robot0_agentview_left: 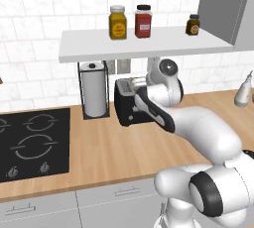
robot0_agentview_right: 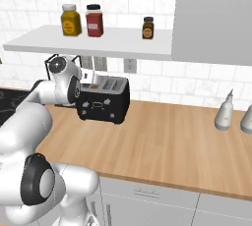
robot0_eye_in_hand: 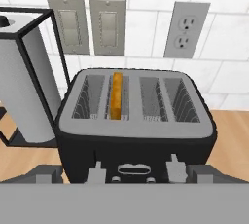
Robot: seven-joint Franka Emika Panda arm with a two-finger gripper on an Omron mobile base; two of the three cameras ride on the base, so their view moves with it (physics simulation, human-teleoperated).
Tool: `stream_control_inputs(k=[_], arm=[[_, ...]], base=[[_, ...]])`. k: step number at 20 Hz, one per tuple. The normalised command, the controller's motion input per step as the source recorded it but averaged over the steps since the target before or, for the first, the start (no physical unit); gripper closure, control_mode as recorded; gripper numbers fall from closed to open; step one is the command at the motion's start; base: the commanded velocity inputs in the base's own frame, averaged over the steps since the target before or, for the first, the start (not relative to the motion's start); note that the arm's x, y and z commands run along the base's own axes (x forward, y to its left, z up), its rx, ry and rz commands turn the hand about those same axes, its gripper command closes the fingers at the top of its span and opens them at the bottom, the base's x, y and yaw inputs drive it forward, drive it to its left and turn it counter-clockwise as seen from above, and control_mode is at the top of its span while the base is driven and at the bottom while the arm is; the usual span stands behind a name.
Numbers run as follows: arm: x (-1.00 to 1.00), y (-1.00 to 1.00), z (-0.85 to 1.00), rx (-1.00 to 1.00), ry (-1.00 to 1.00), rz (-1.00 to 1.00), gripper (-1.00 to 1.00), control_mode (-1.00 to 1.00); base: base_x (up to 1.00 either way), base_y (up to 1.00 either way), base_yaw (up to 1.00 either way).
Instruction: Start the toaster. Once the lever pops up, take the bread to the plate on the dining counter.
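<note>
A: What is shown from the left base?

B: The toaster [robot0_agentview_left: 130, 102] is seen on the wood worktop [robot0_agentview_left: 109, 147], just beside the paper towel holder [robot0_agentview_left: 94, 90] and right of the hob [robot0_agentview_left: 32, 142]. Much of it is covered by the arm, and the gripper is lost behind the wrist.

A: And from the right base?

B: The front panel and knobs are presented here. A sliver of bread [robot0_agentview_right: 94, 85] is glimpsed in the slot nearest the arm. The fingers are again masked by the hand.

A: The hand view?

B: The toaster [robot0_eye_in_hand: 136, 121] is looked down on from in front. The bread [robot0_eye_in_hand: 115, 95] is stood on edge in the second slot from the left, only its orange-brown crust exposed. The gripper [robot0_eye_in_hand: 135, 169] is spread wide, nothing pinched, its fingertips [robot0_eye_in_hand: 97, 173] low before the front panel.

A: How should the bread be handled?

B: It is judged light, thin and crumbly. It is best pinched gently across its faces at the top edge. The levers can be made out on the front panel, but no plate or dining counter is to be seen.
</note>
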Motion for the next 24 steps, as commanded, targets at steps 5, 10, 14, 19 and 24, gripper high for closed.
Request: stream_control_inputs(k=[5,10,14,19,24], arm=[[0.06,0.00,0.00,0.00,0.00,0.00,-1.00,-1.00],[0.00,0.00,0.00,0.00,0.00,0.00,-1.00,-1.00],[-0.01,0.00,0.00,0.00,0.00,0.00,-1.00,-1.00],[-0.05,0.00,0.00,0.00,0.00,0.00,-1.00,-1.00],[0.00,0.03,0.00,0.01,0.01,-0.02,-1.00,-1.00]], base=[[0.00,0.00,0.00],[0.00,0.00,0.00],[0.00,0.00,0.00],[0.00,0.00,0.00],[0.00,0.00,0.00]])
